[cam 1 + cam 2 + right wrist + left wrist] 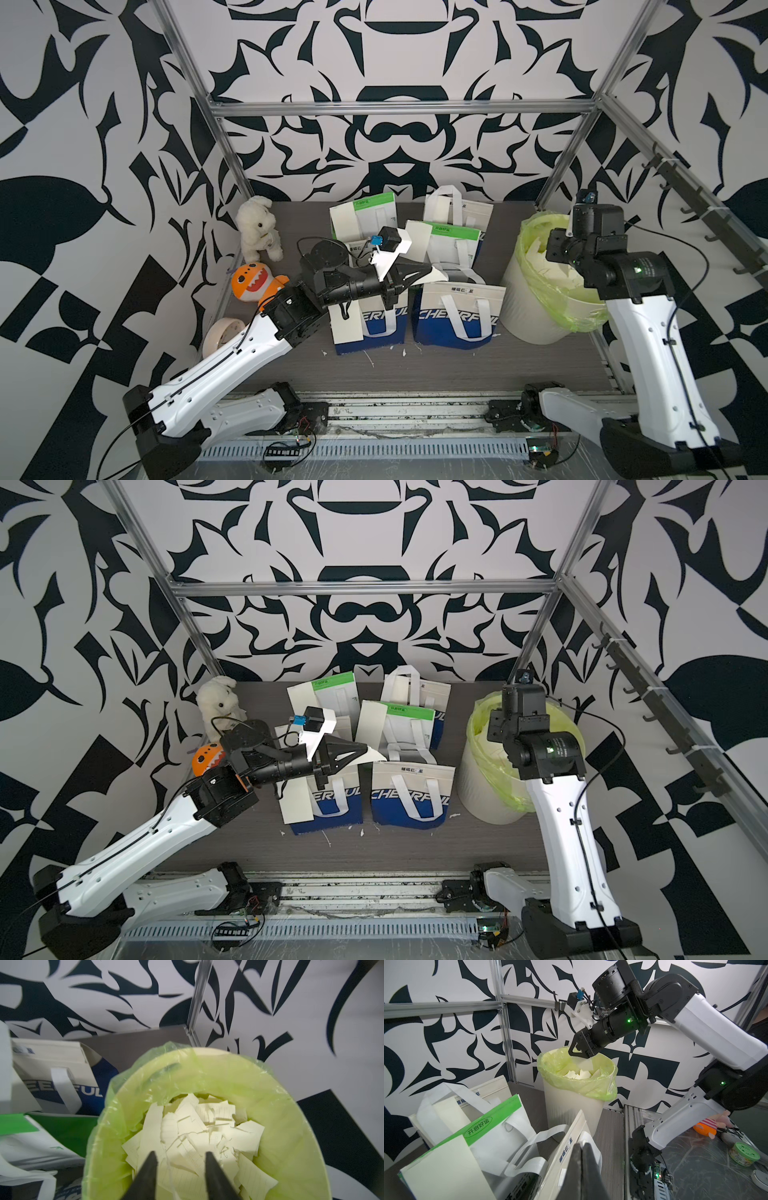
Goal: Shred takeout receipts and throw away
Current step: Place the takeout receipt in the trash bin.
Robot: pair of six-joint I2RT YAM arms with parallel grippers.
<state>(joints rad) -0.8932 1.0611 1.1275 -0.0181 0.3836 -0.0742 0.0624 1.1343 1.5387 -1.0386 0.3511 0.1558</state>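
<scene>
A receipt scrap [435, 276] is pinched in the closed left gripper [427, 271], the bin [524, 309] set well to its right beneath the spread right gripper [180, 1154].

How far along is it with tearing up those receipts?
Done: torn pieces lie in the bin; the right gripper hangs open above it. In hand: the left gripper pinches a piece. Left: whole slips on the bags.
</scene>
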